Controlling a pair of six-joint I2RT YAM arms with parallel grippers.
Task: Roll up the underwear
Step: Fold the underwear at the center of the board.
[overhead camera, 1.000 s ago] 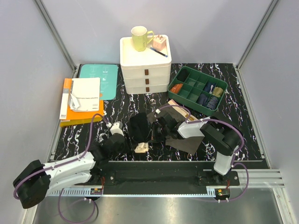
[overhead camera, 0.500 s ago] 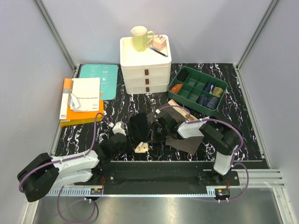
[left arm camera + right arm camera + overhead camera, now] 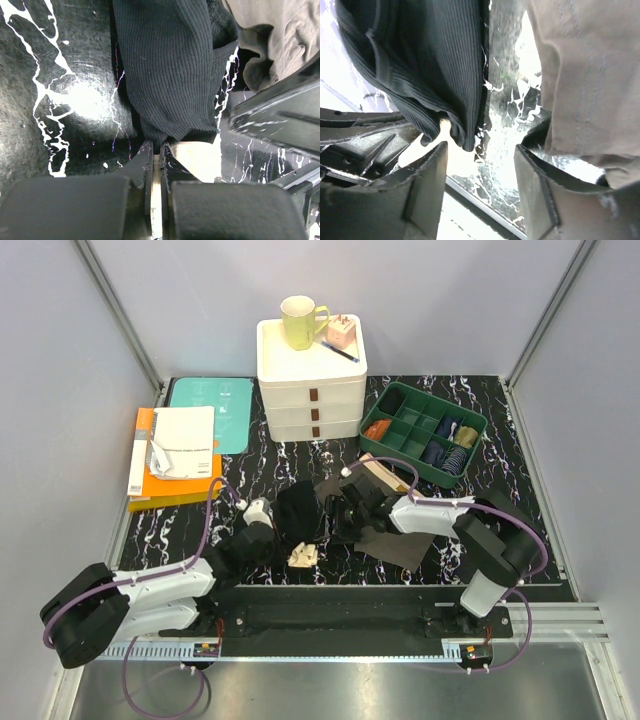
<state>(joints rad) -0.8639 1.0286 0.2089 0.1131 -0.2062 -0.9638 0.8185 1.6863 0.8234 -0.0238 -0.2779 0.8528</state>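
The black underwear (image 3: 298, 512) lies bunched at the table's front middle, its beige waistband (image 3: 303, 557) at the near end. My left gripper (image 3: 277, 540) is shut on the black cloth's (image 3: 175, 75) near edge, right beside the waistband (image 3: 197, 157); the closed tips (image 3: 157, 147) pinch a fold. My right gripper (image 3: 340, 506) stands open just right of the black underwear (image 3: 430, 60), nothing between its fingers (image 3: 481, 150). The olive-brown underwear (image 3: 400, 543) lies flat under the right arm, and also shows in the right wrist view (image 3: 585, 75) and the left wrist view (image 3: 280, 30).
A white drawer unit (image 3: 310, 390) with a mug (image 3: 300, 320) on top stands at the back. A green compartment tray (image 3: 394, 446) with sock bundles sits at the back right. Books (image 3: 175, 455) lie at the left. The table's metal front rail (image 3: 330, 620) is close in front of the waistband.
My left gripper has shut on the near edge of the black underwear. My right gripper has opened, let go of the black cloth and shifted slightly back.
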